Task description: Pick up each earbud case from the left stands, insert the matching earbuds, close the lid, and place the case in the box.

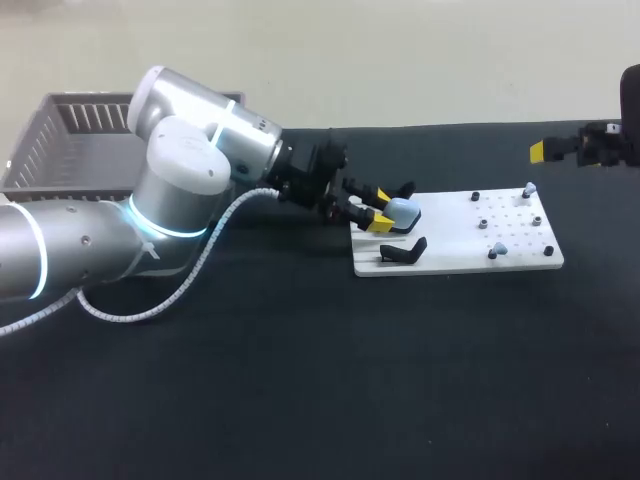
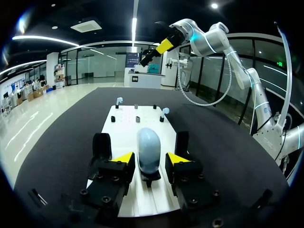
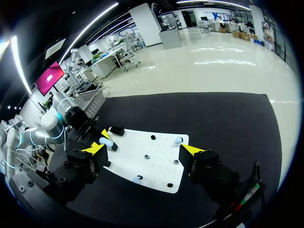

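A: Starting overhead. Seeing what?

B: Seeing the left claw [image 1: 385, 211] lying low at the left end of a white board [image 1: 455, 262] on the dark desk [image 1: 300, 400], flanking a pale-blue earbud case [image 1: 404, 212] with one yellow tip on each side. Also noting an empty black stand [image 1: 405, 252] just beside the case, a far earbud [image 1: 528, 188] and a near earbud [image 1: 499, 249] toward the board's right end, and a grey box [image 1: 60, 102] sitting at the desk's far left corner.

A: And finding the right claw [image 1: 540, 151] where?

B: Hanging well apart from the case, past the board's right end. Showing only one yellow tip from here.

A: Switching to the left wrist?

B: Finding the case [image 2: 148, 147] sitting upright on its stand, between the fingers [image 2: 124, 159]. Showing a slim gap on either side, so spread open, not gripping.

A: Switching to the right wrist?

B: Looking down on the board [image 3: 156, 161] past the right claw [image 3: 143, 149], tips spread wide and holding nothing. Catching the case [image 3: 107, 143] at the board's far end, beside the left claw.
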